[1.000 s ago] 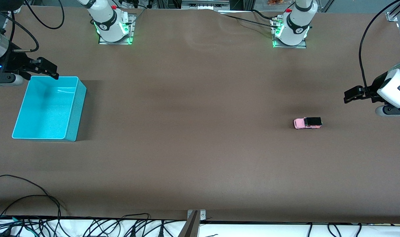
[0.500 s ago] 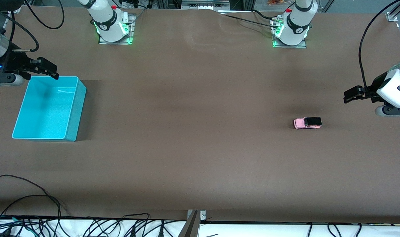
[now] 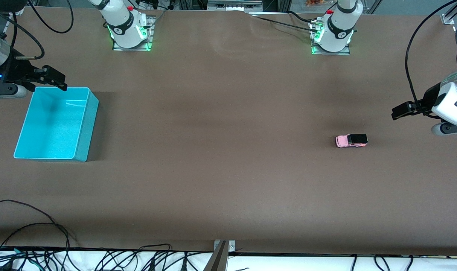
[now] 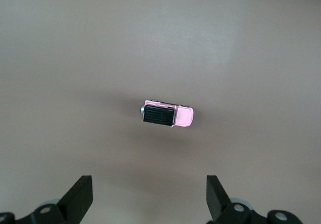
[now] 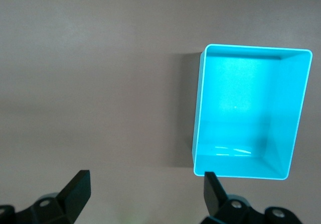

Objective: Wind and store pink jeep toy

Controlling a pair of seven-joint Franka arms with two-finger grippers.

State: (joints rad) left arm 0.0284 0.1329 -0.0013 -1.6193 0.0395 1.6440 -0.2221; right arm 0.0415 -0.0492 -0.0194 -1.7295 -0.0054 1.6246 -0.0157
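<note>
Both grippers open, empty. Left gripper (image 3: 398,111) off jeep (image 3: 351,140); right gripper (image 3: 54,79) waits at bin (image 3: 83,124). Risk: tiny jeep rolls under off-centre pinch.

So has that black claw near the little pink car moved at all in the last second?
Yes, slightly. The left tool has turned a little in the front view, near the pink jeep toy, which has stayed put on the table.

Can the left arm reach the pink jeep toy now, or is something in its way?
Probably yes. The left gripper hangs open over bare table at its own end, the pink jeep toy stands alone close by, and nothing lies between them.
</note>
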